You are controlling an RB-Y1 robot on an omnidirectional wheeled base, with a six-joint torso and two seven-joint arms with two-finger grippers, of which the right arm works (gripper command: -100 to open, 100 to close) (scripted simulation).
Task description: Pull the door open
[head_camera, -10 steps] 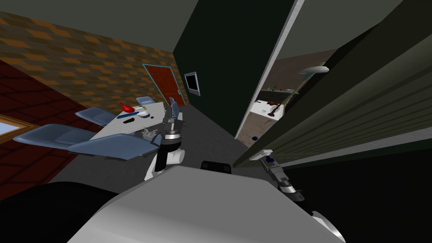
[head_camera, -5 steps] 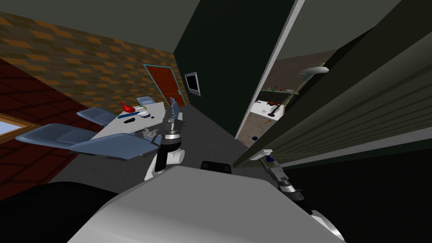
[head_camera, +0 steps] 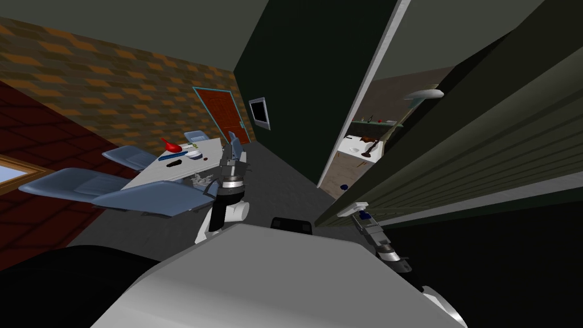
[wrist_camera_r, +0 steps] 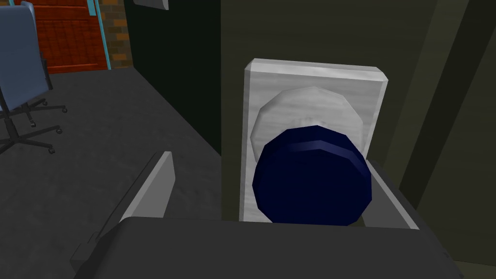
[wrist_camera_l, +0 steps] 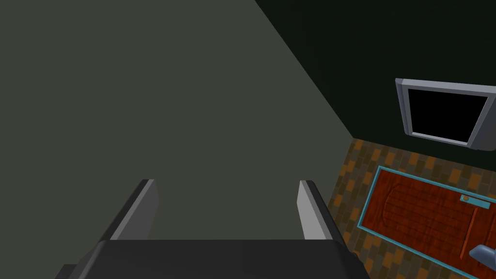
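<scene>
The right gripper [wrist_camera_r: 269, 160] holds its fingers spread around the dark blue knob [wrist_camera_r: 312, 177] at the free edge of the door [head_camera: 455, 154], which is ajar, placed to clamp and pull. The left gripper [wrist_camera_l: 225, 183], also spread, is idle, clear of the swing.

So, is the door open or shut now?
Ajar: the door stands off its white frame, another room visible through the gap.

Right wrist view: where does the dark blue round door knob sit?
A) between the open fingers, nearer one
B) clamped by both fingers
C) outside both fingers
A: the dark blue round door knob lies between the fingers of the right gripper, with a wide gap to one of them.
</scene>
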